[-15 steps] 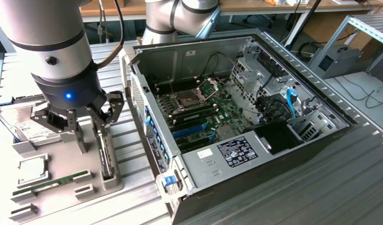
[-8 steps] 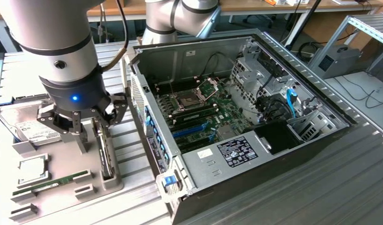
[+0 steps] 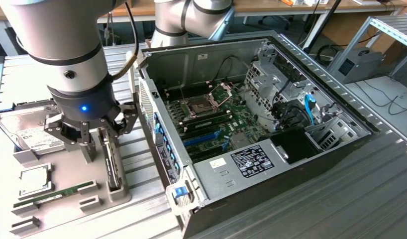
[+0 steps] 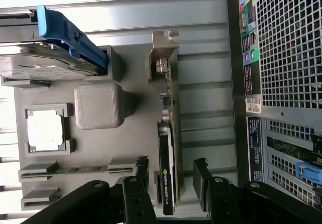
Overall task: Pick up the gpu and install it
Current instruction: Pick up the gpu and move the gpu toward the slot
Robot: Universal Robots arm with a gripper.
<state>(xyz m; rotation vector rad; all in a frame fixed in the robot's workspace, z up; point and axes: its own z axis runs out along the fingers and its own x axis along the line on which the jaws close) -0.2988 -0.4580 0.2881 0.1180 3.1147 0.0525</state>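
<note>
I judge the job to be at its very start: the graphics card (image 4: 167,148) is not yet picked up and nothing of the install is done. It stands on its edge in the grey holder (image 4: 131,143) on the ribbed desk (image 4: 201,48), its metal bracket at the end farthest from my claw (image 4: 171,176). The claw is down over the cooler end of the card with one finger on each side of it. The jaws stand open, a clear gap shows between each finger and the card, so I have hold of nothing. In the exterior view the holder sits at about eight o'clock from the open computer case (image 3: 210,59), just beside it. Inside the case the main board (image 3: 210,114) lies bare, and I see no card seated in its blue slots (image 3: 203,137). From the card, the hard drive (image 3: 31,132) lies at about ten o'clock and the memory stick (image 3: 54,193) at about eight o'clock, both untouched in the same holder. Grasp, lift, carry and seating are all left.
</note>
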